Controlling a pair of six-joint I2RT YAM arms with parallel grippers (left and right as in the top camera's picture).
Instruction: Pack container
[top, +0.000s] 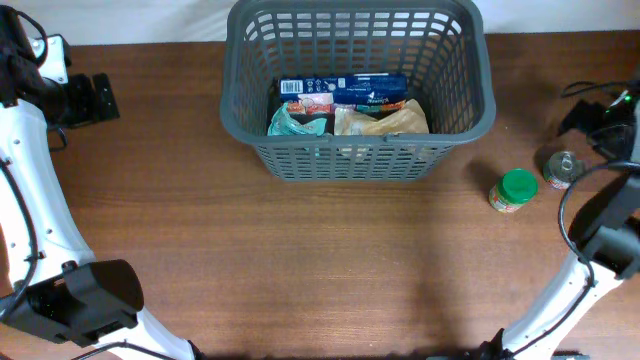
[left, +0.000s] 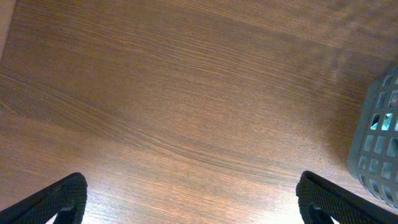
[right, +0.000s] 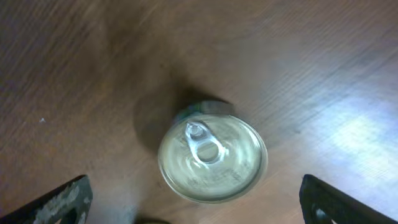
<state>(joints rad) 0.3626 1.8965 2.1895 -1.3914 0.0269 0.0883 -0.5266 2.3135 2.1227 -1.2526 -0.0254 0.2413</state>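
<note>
The dark grey basket (top: 355, 160) stands at the table's far middle. It holds a blue box (top: 345, 88), a teal packet (top: 298, 122) and a beige bag (top: 380, 120). Its wall also shows at the right edge of the left wrist view (left: 379, 146). A silver pull-tab can (top: 563, 168) stands upright at the right; in the right wrist view (right: 211, 158) it sits just ahead of my right gripper (right: 194, 194), which is open above it. In the overhead view my right gripper (top: 588, 120) is at the far right. My left gripper (left: 191, 190) is open and empty over bare wood, far left (top: 90, 98).
A green-lidded jar (top: 515, 190) stands on the wooden table (top: 320, 260) between the basket and the can. Cables lie at the far right edge (top: 590, 90). Both arm bases sit at the front edge.
</note>
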